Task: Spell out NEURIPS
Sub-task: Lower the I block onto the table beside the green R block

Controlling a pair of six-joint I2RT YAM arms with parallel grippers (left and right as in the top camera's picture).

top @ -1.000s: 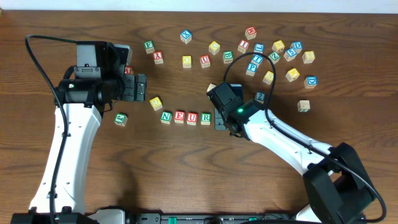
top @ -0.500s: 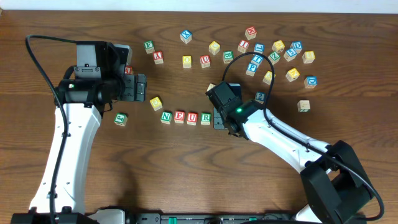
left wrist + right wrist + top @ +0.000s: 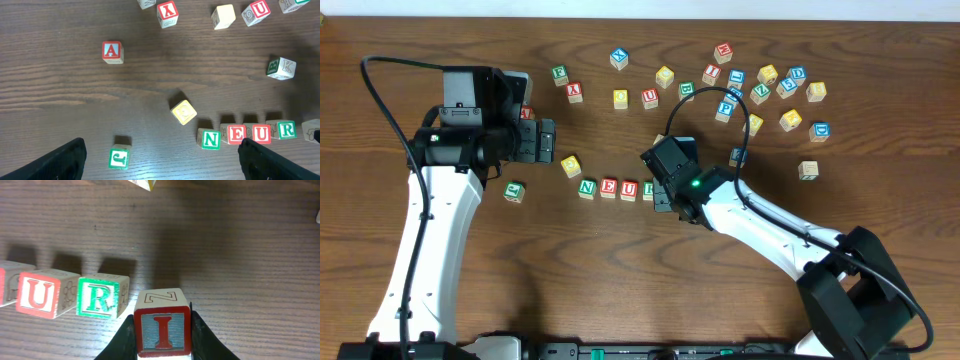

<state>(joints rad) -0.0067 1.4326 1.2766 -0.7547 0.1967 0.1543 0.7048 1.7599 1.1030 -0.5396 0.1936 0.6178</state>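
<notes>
table [image 3: 620,270]: dark brown wood, fine horizontal grain.
n cube [image 3: 210,139]: white letter on a green face, green border.
e cube [image 3: 236,134]: white letter on red, red border.
u cube [image 3: 42,294]: white letter on red, red border.
r cube [image 3: 102,297]: white letter on green, green border.
i cube [image 3: 162,330]: red letter on a blue-grey lined face, red frame; top face is bare wood with a thin outlined z.
yellow cube [image 3: 183,111]: yellow face, faint ring mark.
a cube [image 3: 112,51]: red letter, red border.
</notes>
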